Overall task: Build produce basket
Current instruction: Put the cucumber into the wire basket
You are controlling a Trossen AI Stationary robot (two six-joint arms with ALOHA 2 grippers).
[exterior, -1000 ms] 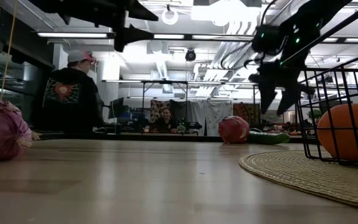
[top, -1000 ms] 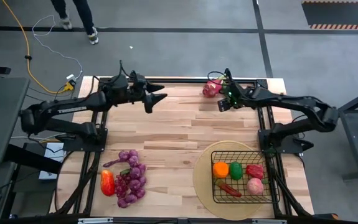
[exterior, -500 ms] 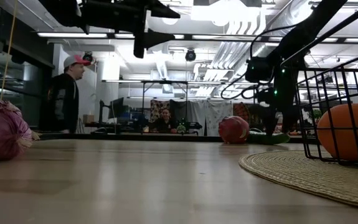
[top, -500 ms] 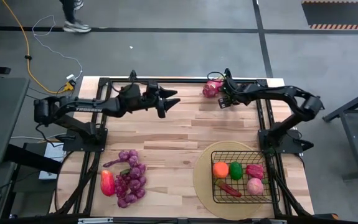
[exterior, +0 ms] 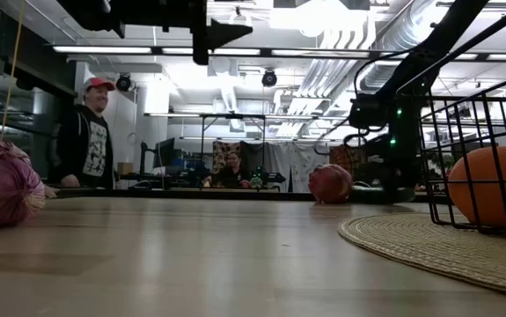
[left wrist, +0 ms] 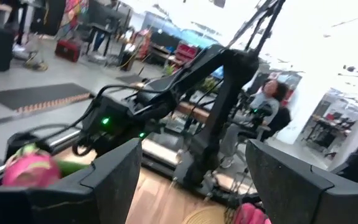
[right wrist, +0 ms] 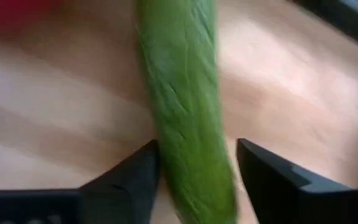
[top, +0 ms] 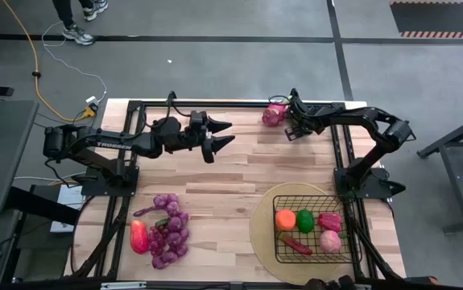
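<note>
One cucumber (right wrist: 182,118) lies lengthwise between right end effector (right wrist: 194,177) fingers.

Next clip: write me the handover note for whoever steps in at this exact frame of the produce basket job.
Right end effector: down at the table's far edge, fingers either side of the green cucumber; grip not confirmed, cucumber on the wood.
Left end effector: open, empty, hovering above the far-middle of the table.
Basket: near right, on the round woven mat; holds an orange, a green piece, two red pieces and a pink one.
Left to do: cucumber, the pink dragon fruit beside it, then the string of purple onions and the orange-red piece at near left.
</note>
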